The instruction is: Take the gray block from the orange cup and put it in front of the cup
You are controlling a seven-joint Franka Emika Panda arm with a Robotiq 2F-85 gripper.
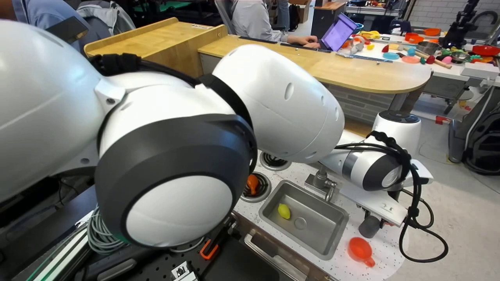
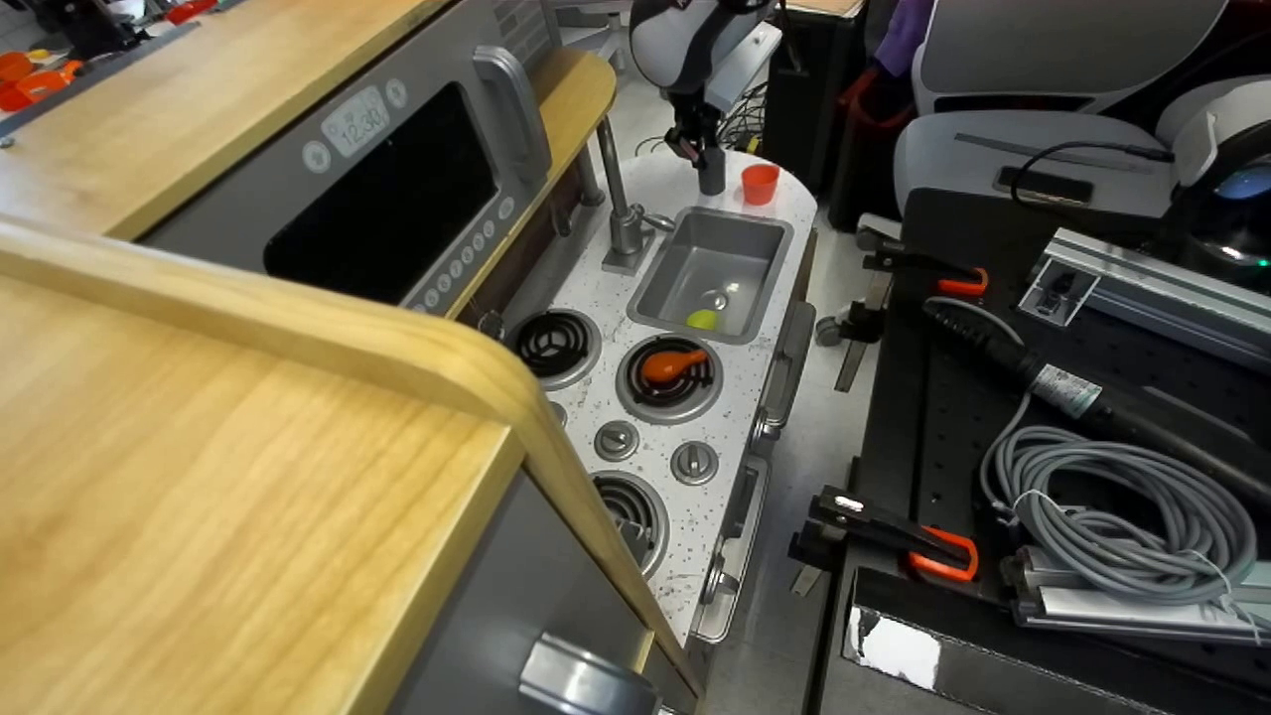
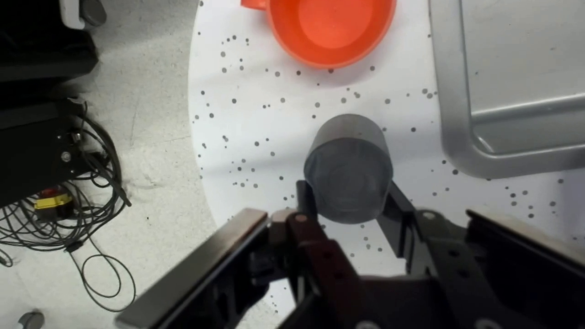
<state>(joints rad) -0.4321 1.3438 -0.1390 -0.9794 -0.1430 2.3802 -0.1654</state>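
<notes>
The orange cup [image 1: 359, 249] stands upright on the speckled white counter beside the sink; it also shows in an exterior view [image 2: 760, 186] and, partly cut off, at the top of the wrist view [image 3: 336, 29]. Its visible inside holds nothing. The gray block [image 3: 349, 171] is a dark rounded cylinder outside the cup, seen also in both exterior views [image 1: 369, 227] [image 2: 712, 173]. My gripper [image 3: 347, 198] is opening to let go of the block, with its fingertips still on two opposite sides of it. I cannot tell whether the block touches the counter.
The gray sink [image 3: 452, 114] with a yellow-green lemon [image 1: 284, 211] lies beside the cup and block. A faucet [image 2: 627, 230] rises behind the sink. An orange item [image 2: 670, 365] lies on a stove burner. The counter's rounded edge [image 3: 192, 91] drops to the floor.
</notes>
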